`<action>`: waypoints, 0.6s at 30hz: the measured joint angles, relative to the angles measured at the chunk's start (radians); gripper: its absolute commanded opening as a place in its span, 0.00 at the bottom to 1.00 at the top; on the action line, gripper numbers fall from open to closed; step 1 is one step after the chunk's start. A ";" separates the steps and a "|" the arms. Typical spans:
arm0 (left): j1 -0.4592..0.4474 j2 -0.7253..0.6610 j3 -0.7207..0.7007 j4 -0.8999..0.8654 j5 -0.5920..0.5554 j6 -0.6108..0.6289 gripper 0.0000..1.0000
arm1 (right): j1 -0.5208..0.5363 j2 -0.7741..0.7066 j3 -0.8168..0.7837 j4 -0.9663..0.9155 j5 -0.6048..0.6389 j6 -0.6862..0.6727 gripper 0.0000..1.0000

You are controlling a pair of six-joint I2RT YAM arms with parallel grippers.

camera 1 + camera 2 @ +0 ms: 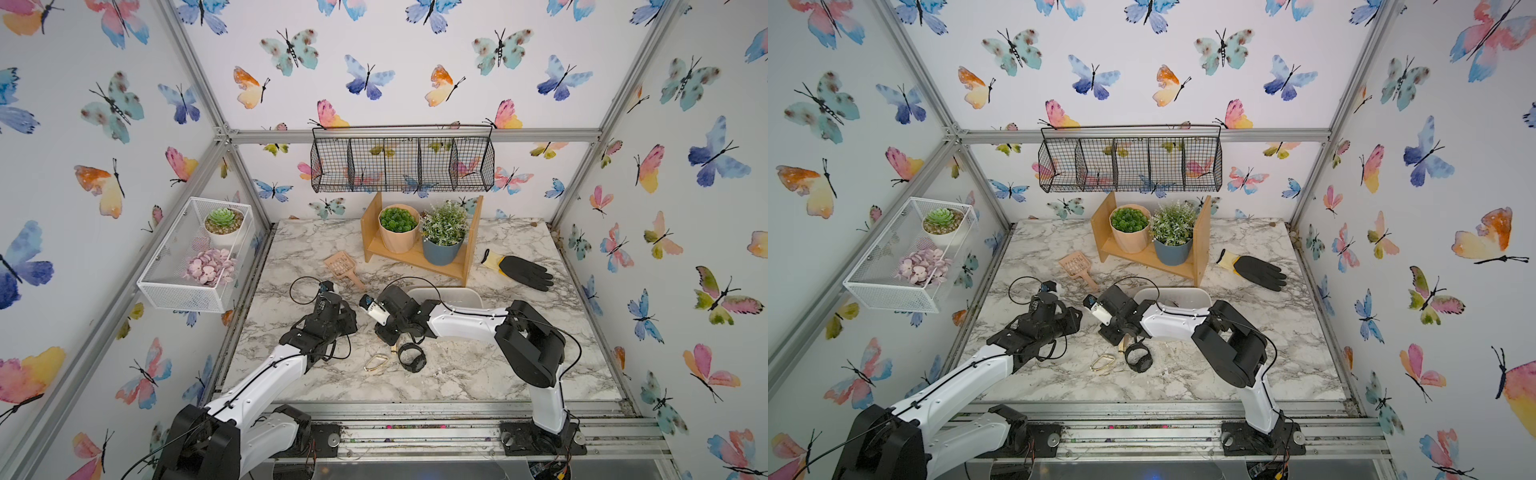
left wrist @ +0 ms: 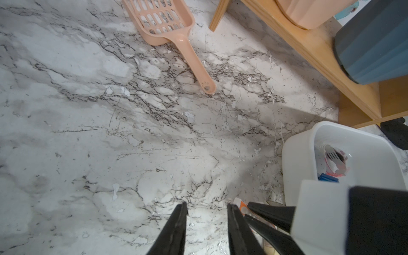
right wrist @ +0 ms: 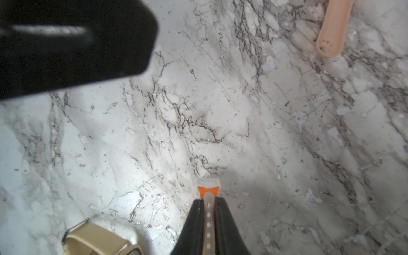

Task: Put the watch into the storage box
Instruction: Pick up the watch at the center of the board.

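Butterfly wallpaper covers the walls around a white marble-pattern surface (image 1: 478, 374). On the left wall hangs a white wire-mesh basket (image 1: 183, 297). Right of it, the left gripper (image 2: 207, 205) hovers over bare marble, its jaws apart with nothing between them. Farther away lies a peach plastic slotted scoop (image 1: 343, 266), and nearer a thin gold metal loop (image 1: 375, 361).

Near the middle, the right gripper (image 3: 208, 199) points down. Its jaws are closed on the watch (image 3: 208, 189), holding it by a pale translucent strap with a row of holes and an orange and white end. Whether this end touches the surface, I cannot tell. A beige strap (image 3: 99, 240) lies just beside it, and a black round wristwatch (image 1: 412, 358) is near.

The watch is left of and nearer than the shallow white plastic storage box (image 1: 465, 296), apart from it. At the far right lies a black and yellow work glove (image 1: 523, 270).
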 measured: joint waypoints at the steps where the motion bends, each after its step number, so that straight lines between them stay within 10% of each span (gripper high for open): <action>1: 0.000 0.000 0.000 -0.002 0.000 0.000 0.35 | 0.000 -0.012 -0.009 0.013 -0.011 0.002 0.15; 18: -0.039 0.002 0.015 -0.004 0.070 0.050 0.40 | -0.004 -0.325 -0.185 0.151 -0.020 0.023 0.15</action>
